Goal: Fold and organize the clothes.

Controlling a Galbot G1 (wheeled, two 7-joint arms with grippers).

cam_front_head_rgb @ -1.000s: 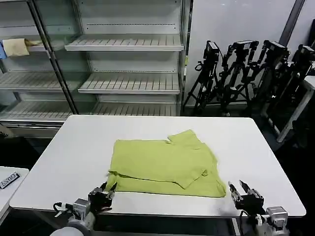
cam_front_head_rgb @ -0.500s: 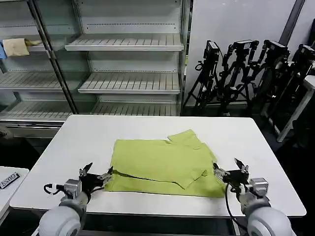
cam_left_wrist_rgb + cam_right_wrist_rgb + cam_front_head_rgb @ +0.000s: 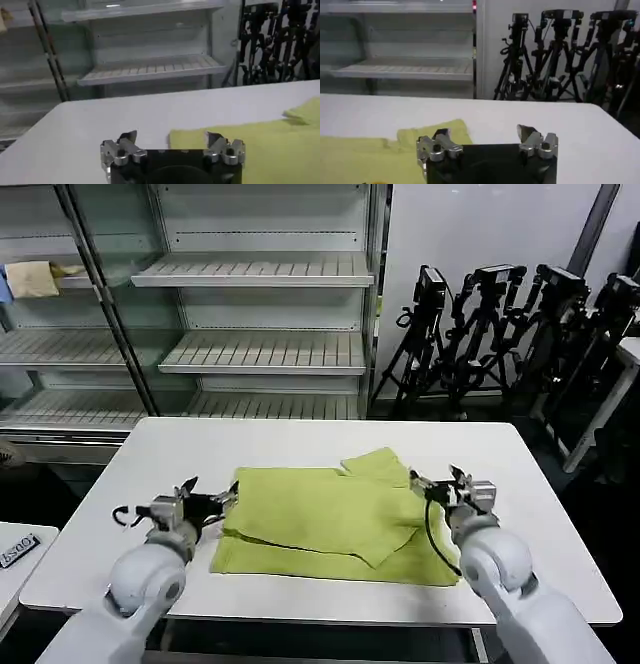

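Both pincers (open) flank T-shirt (image 3: 335, 519) — untouched.

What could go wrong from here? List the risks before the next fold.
1. The T-shirt lies partly folded with uneven layers; an open end effector closing at an edge may pinch just one layer and undo the fold.
2. The left end effector and right end effector sit at opposite edges; uneven pulling could skew the shirt.
3. Its near hem lies close to the table's front edge, so dragging may slide it off.
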